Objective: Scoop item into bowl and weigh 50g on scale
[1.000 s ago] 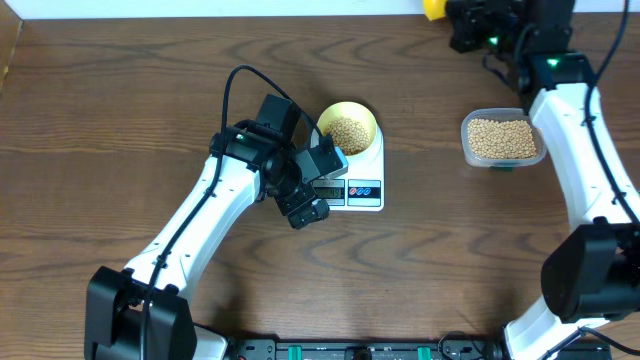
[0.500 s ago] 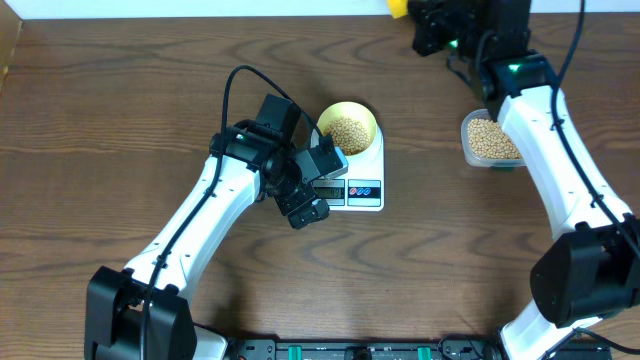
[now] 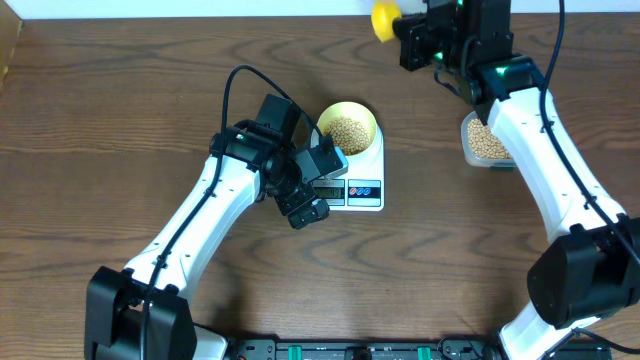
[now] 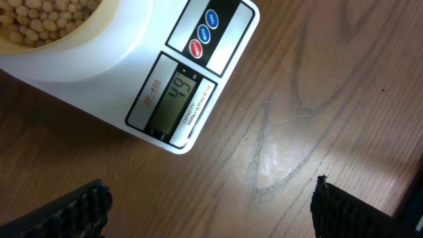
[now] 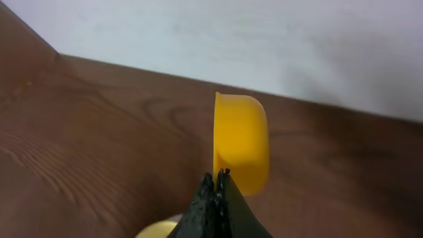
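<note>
Clamping the yellow scoop (image 3: 384, 19) by its handle, my tightly closed right pincer (image 5: 215, 182) has swung left along the top edge, off the tub (image 3: 478, 140) toward the bowl (image 3: 325, 118) of beans (image 3: 348, 132) on the scale (image 3: 365, 190) at centre. My left pincer (image 4: 211, 205) hangs wide open and empty by the display (image 4: 178, 99) reading 49; I judge a few more beans will do.

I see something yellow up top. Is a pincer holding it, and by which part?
The right pincer is shut on the yellow scoop, just behind its cup. The left pincer is open, empty.
</note>
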Robot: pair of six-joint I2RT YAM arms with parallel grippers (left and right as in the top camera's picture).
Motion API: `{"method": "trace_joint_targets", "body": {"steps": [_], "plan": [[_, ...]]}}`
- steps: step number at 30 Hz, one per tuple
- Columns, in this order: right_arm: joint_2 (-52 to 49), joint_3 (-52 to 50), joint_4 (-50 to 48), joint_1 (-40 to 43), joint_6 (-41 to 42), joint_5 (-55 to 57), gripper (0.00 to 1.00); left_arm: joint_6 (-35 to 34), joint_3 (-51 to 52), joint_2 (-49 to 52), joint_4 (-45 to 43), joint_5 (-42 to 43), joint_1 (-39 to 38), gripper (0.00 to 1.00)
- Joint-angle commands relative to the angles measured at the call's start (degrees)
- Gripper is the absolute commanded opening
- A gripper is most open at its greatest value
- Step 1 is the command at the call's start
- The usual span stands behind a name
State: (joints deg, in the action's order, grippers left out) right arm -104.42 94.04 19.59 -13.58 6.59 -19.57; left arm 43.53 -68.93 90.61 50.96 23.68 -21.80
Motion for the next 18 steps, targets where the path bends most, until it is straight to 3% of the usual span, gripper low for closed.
{"method": "trace_joint_targets", "body": {"steps": [1, 7, 18], "plan": [[0.2, 0.9, 1.9, 1.7, 0.2, 0.9, 0.01, 0.4, 0.1, 0.4, 0.1, 0.3, 0.2, 0.98], [0.2, 1.9, 6.2, 4.3, 0.9, 0.8, 0.01, 0.4, 0.1, 0.4, 0.1, 0.3, 0.2, 0.98], [0.2, 13.2, 25.2, 12.8, 2.4, -2.8, 0.01, 0.4, 0.1, 0.4, 0.1, 0.3, 0.2, 0.98]]}}
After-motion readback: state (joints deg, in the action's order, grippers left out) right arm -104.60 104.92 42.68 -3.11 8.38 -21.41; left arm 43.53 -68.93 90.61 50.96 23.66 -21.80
